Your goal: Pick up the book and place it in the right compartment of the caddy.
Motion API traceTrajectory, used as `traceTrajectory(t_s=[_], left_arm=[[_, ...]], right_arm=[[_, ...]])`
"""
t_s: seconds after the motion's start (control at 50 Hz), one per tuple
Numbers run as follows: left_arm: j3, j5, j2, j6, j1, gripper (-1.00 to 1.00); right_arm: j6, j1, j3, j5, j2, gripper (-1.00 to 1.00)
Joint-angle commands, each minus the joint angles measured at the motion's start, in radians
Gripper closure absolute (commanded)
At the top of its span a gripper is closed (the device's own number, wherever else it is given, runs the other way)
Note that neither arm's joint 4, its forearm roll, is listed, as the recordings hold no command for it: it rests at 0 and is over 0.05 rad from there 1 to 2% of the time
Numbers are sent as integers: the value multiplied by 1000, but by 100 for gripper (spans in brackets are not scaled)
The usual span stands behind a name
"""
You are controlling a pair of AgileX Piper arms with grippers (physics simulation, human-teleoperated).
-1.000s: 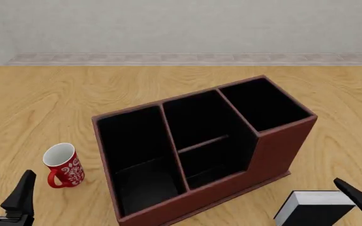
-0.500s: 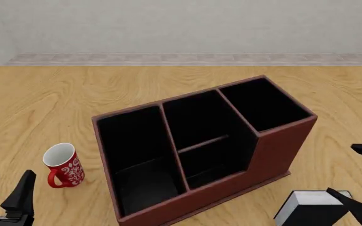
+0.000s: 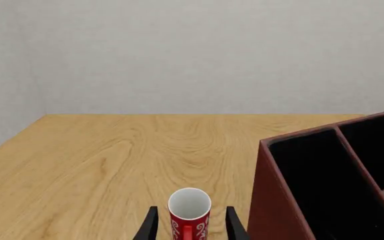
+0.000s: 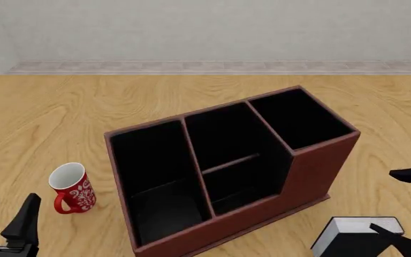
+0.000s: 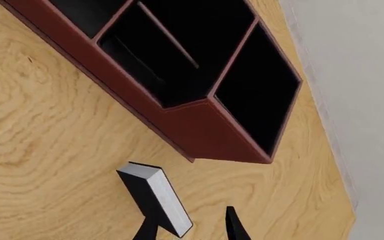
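The book, black with white page edges, lies on the table at the front right, just in front of the caddy. In the right wrist view the book reaches toward one finger of my right gripper. That gripper is open over the book's right end; I cannot tell if it touches. The right compartment holds nothing. My left gripper is open near the front left edge, holding nothing.
A red-and-white mug stands upright left of the caddy, just ahead of my left gripper's fingers. The caddy's wide left section and middle section show black insides. A wall runs behind the table.
My right gripper has turned and shifted left: its far finger came into the front view and the near finger dropped lower by the book. Book, mug and left arm stayed put.
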Motion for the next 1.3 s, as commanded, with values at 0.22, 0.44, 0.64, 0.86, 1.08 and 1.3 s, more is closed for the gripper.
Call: traceTrajectory(t_s=[0.22,0.44,0.64,0.86,1.08,1.3], left_arm=[[0,0,0,0,0,-100],[0,0,0,0,0,-100],[0,0,0,0,0,-100],[0,0,0,0,0,-100],[0,0,0,0,0,-100],[0,0,0,0,0,-100]], right_arm=[[5,45,39,-12,22,-100],[63,88,108,-75,15,-100],[94,95,144,-81,7,-100],[127,105,207,-103,-12,-100],[112,72,221,-107,-10,-100],[123,66,249,-122,-8,-100]])
